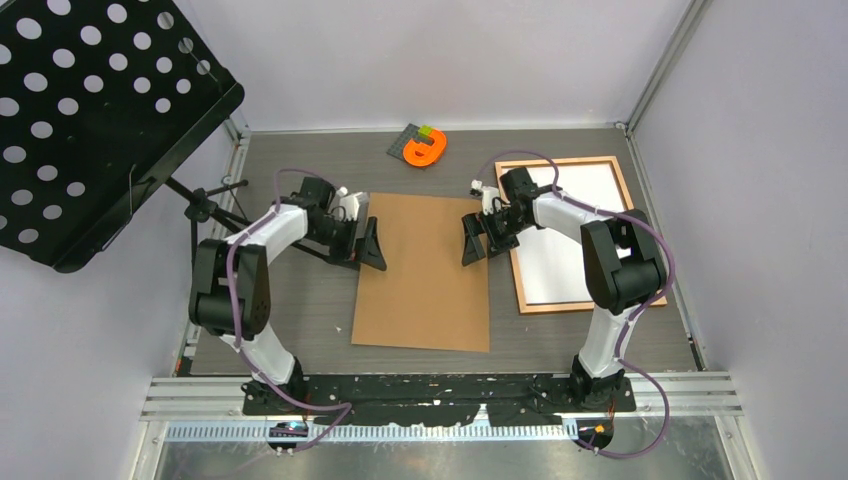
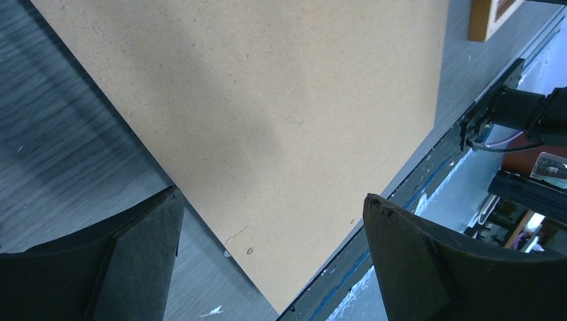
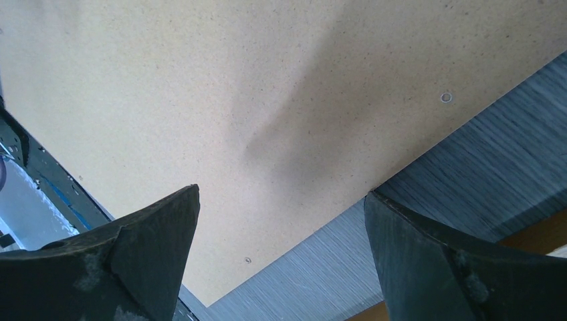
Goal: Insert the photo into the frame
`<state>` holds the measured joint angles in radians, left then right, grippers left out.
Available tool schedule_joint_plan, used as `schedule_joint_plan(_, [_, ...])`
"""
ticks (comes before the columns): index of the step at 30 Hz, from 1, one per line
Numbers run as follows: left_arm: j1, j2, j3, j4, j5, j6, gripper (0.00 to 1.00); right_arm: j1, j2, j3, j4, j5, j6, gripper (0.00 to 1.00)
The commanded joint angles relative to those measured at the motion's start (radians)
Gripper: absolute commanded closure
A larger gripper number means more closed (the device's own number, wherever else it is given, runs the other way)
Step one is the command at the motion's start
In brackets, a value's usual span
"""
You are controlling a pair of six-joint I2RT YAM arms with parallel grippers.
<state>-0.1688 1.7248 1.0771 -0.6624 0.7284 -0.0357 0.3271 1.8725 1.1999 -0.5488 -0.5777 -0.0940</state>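
The frame (image 1: 622, 180) of light orange-brown wood lies flat at the right of the table; a corner of it shows in the left wrist view (image 2: 483, 20) and an edge in the right wrist view (image 3: 538, 235). A plain white surface (image 1: 570, 235) fills it; I cannot tell whether this is the photo, and no landscape print shows. A plain brown backing board (image 1: 425, 270) (image 2: 267, 100) (image 3: 220, 87) lies in the middle. My left gripper (image 1: 365, 243) (image 2: 274, 224) hangs open over the board's left edge. My right gripper (image 1: 478, 238) (image 3: 281, 224) hangs open over its right edge.
An orange object with a green block (image 1: 425, 148) sits at the back of the table. A black perforated music stand (image 1: 90, 110) overhangs the left side, its legs (image 1: 205, 205) beside the left arm. A metal rail (image 1: 440, 392) runs along the near edge.
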Motion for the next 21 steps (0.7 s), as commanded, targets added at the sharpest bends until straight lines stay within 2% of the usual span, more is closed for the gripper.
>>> schedule_joint_plan(1, [-0.028, -0.125, 0.029, 0.065, 0.272, 0.023, 0.03, 0.024, 0.075, -0.023, 0.004, -0.052, 0.006, 0.0])
schedule_joint_plan(12, [-0.04, -0.261, 0.071, 0.063, 0.335, 0.009, 0.04, 0.024, 0.115, 0.02, -0.003, -0.114, -0.019, 0.0])
schedule_joint_plan(21, [-0.13, -0.311, 0.08, 0.133, 0.396, -0.044, 0.05, 0.022, 0.148, 0.048, -0.029, -0.19, -0.089, 0.0])
